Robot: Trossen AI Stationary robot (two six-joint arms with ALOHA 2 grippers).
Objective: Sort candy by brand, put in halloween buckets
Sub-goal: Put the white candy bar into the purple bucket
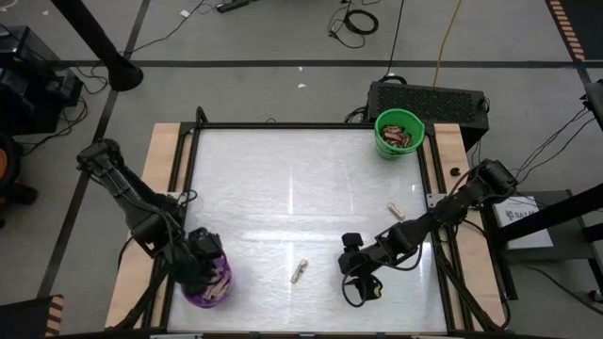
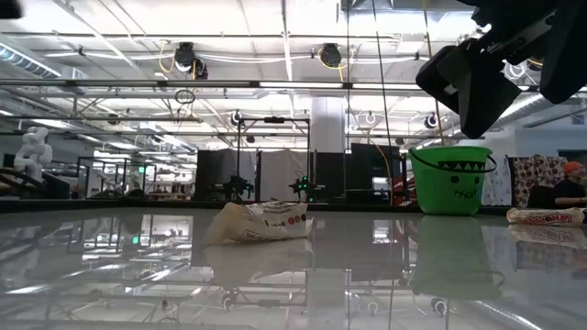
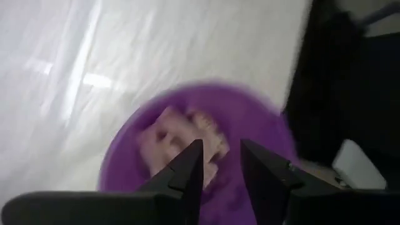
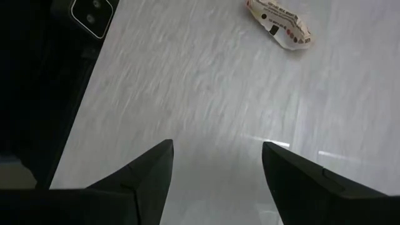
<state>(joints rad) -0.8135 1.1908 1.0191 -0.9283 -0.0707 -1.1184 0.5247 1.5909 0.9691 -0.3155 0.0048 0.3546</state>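
The purple bucket (image 1: pixel 209 282) stands at the table's near left corner, with pale-wrapped candy (image 3: pixel 187 134) inside it. My left gripper (image 3: pixel 222 164) hovers open just above the bucket's mouth, fingers pointing down, nothing between them. The green bucket (image 1: pixel 399 133) stands at the far right and holds dark red-brown candy. One pale candy (image 1: pixel 300 271) lies flat near the table's near middle, another (image 1: pixel 396 210) toward the right. My right gripper (image 1: pixel 363 281) hangs open above the table's near right part, holding nothing. A pale candy (image 4: pixel 279 24) lies ahead of it.
A black frame rims the white tabletop (image 1: pixel 283 188), with wooden strips along the left and right sides. A black box (image 1: pixel 429 99) sits behind the green bucket (image 2: pixel 450 180). Bare tabletop stretches between the two buckets. Cables lie on the floor beyond the table.
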